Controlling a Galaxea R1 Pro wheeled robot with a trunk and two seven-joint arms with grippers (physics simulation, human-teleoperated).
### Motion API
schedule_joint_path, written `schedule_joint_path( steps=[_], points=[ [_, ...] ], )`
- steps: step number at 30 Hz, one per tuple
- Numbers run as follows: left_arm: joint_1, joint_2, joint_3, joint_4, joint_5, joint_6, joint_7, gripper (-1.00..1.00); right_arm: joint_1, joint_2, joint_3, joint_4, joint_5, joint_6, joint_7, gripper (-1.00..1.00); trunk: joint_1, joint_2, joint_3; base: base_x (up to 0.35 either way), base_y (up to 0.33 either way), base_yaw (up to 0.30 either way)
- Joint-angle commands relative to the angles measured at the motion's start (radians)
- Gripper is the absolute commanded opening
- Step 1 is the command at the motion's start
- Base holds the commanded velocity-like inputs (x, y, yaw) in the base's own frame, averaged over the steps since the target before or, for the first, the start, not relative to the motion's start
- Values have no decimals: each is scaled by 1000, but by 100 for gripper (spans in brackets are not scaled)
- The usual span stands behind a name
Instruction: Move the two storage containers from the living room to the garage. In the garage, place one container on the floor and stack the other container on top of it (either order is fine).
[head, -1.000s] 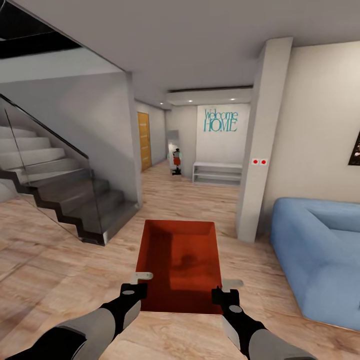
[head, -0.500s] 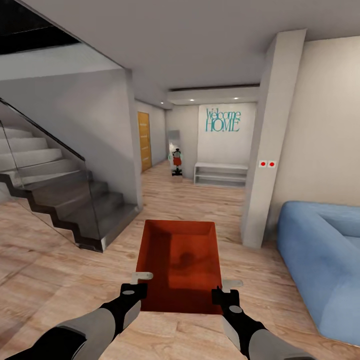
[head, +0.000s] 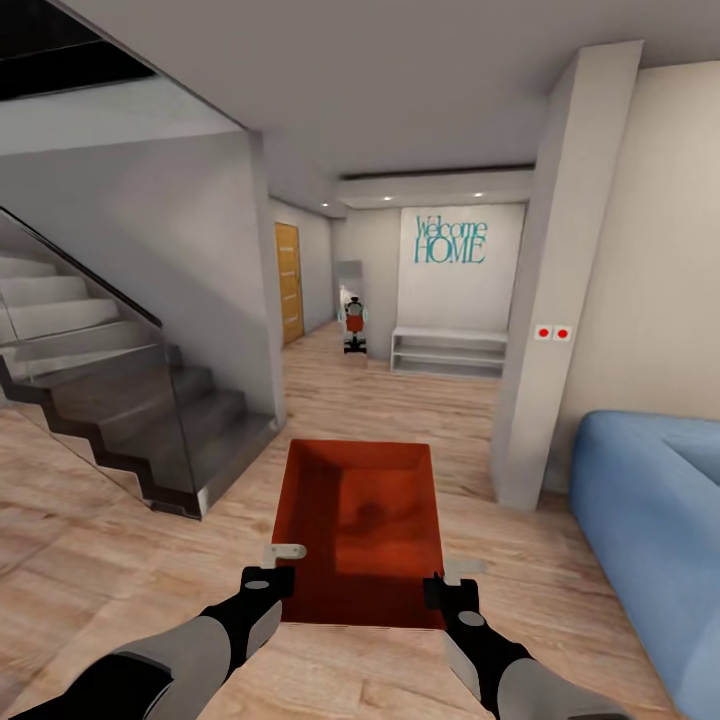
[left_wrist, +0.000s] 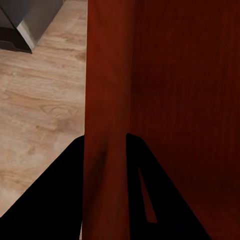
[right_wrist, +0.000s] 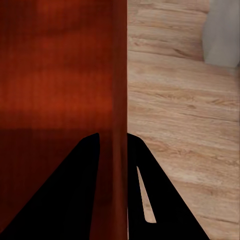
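Carrying one storage container (head: 360, 535) between both arms, you have it held out in front of the robot above the light wood planks (head: 120, 560) of the living room, its open top facing up and its far end pointing toward the hallway. Your left gripper (head: 283, 566) is clamped on the container's left wall near the close corner; in the left wrist view the two dark fingers (left_wrist: 55, 195) sit on either side of that red-orange wall (left_wrist: 107, 150), one outside and one inside. Your right gripper (head: 446, 585) grips the right wall the same way, and in the right wrist view its fingers (right_wrist: 75, 190) straddle the wall's edge (right_wrist: 119, 125). The blue sofa (head: 650, 520) lies to the right, just past a white pillar (head: 560, 300) bearing two small red dots. To the left, a dark staircase (head: 130, 400) with a glass side rises away. Ahead, the hallway shows a wooden door (head: 288, 282), a low white shelf (head: 448, 350) under teal "Welcome HOME" lettering (head: 450, 240), and a small red and black object (head: 353, 325) on the floor, possibly a figure, too far off to identify
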Motion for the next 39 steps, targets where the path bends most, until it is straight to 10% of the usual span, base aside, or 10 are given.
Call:
schedule_joint_path(
  steps=[1, 39],
  points=[
    [0, 17, 22, 3, 14, -4, 20, -100, -1, 1, -33, -24, 16, -20, 3, -100, 1, -1, -2, 322, 40, 0],
    [0, 18, 23, 3, 15, -4, 20, -100, -1, 1, -33, -24, 16, -20, 3, -100, 1, -1, -2, 323, 2, -25]
  ],
)
